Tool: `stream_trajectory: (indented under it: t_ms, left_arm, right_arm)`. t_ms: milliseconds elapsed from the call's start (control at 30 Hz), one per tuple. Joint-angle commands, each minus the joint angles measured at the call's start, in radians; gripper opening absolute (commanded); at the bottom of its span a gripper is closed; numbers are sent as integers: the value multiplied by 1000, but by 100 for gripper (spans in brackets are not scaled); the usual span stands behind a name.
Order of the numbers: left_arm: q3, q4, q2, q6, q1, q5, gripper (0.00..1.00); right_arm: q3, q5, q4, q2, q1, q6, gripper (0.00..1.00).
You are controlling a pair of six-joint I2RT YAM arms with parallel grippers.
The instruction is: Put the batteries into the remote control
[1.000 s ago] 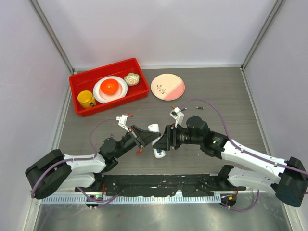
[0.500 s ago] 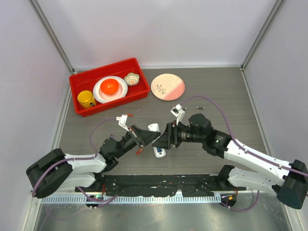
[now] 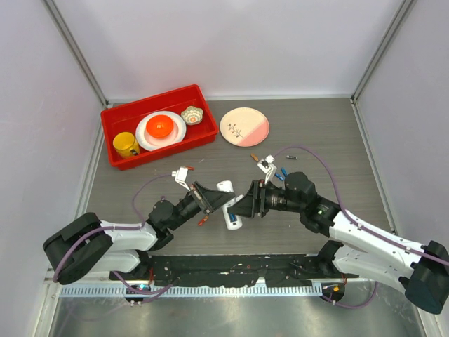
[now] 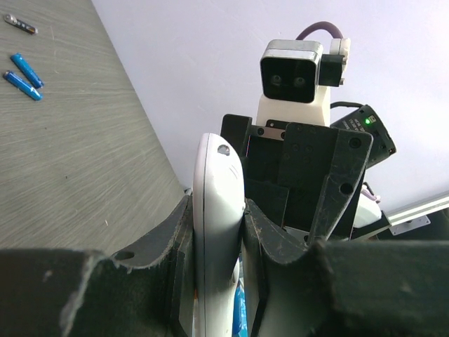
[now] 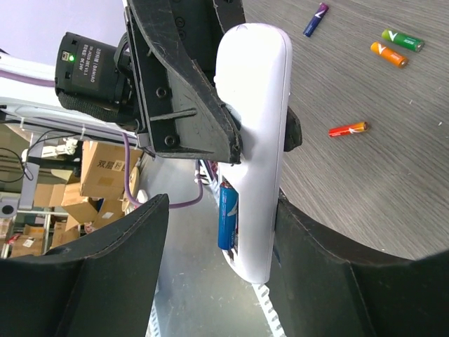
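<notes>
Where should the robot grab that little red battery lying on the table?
Take the red battery across its middle, coming straight down, one finger on each long side. It lies flat on the table with nothing touching it, so both sides are free; its tips are probably too tiny to pinch.

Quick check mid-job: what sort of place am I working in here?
Probably a robot test cell in a lab or workshop: plain white panel walls box in the table, and stacked cardboard boxes stand just beyond it.
</notes>
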Motion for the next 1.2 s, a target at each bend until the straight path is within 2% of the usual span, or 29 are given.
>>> stream_trajectory:
  t_ms: [0, 333, 667, 1167]
  left_arm:
    - [17, 258, 1, -24, 6, 22, 0]
    - [32, 258, -5, -34, 6, 50, 0]
    - [43, 258, -4, -35, 6, 71, 0]
    - [60, 258, -11, -41, 6, 85, 0]
  right_arm:
    - [-3, -41, 104, -16, -11, 22, 66]
    - [-81, -80, 178, -22, -53, 77, 63]
    - [-89, -95, 206, 18, -54, 90, 61]
    - [-95, -71, 203, 52, -54, 93, 48]
